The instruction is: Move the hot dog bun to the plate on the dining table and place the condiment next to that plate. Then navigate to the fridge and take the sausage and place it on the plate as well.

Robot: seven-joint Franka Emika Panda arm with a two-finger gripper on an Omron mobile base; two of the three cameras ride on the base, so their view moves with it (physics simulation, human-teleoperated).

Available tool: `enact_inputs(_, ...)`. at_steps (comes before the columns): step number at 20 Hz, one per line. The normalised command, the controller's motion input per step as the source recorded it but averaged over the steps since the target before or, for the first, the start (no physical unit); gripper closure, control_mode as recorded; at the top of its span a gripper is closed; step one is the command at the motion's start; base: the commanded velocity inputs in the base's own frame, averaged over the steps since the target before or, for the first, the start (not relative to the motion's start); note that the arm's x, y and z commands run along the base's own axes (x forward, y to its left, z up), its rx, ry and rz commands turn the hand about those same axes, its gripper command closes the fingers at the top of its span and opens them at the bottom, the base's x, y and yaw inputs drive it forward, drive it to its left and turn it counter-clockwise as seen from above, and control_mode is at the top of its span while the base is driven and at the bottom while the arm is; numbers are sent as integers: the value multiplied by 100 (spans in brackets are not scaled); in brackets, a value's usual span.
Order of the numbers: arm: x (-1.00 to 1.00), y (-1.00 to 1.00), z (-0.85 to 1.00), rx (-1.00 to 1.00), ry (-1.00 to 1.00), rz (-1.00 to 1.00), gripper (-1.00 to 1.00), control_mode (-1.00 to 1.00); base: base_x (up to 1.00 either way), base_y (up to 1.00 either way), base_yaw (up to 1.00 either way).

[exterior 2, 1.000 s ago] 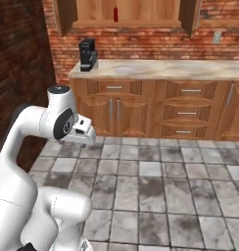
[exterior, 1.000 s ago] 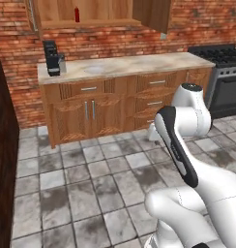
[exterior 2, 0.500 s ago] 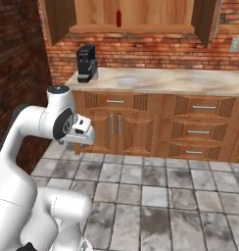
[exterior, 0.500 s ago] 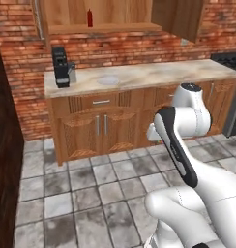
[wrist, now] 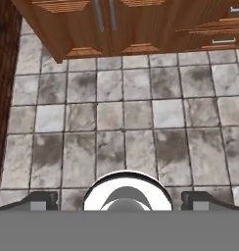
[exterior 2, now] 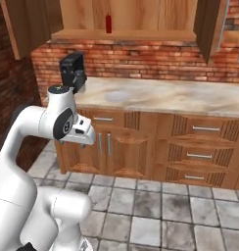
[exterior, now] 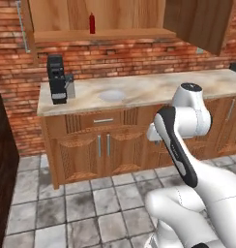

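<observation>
Condiment (exterior: 92, 23): upright on open wall-cabinet shelf (exterior: 103, 35), above the counter (exterior: 139, 89).
Gripper (wrist: 119, 201): jaws spread wide, empty, aimed at floor tiles (wrist: 116, 127); bottle well apart, far above.

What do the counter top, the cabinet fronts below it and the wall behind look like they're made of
Counter top: polished stone, likely marble, going by its beige mottled veining. Cabinet fronts: varnished wood, with warm grain and carved panels. Wall: rough red brick with pale mortar lines. All rendered, so only apparent.
</observation>
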Motion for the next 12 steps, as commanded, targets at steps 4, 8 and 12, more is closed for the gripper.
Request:
enact_inputs(4, 0, 0, 0, 0, 0, 0, -100, 100, 100, -46, 17)
enact_inputs(8, 0, 0, 0, 0, 0, 0, -100, 100, 100, -42, 19)
enact_inputs(12, 0, 0, 0, 0, 0, 0, -100, 100, 100, -24, 13)
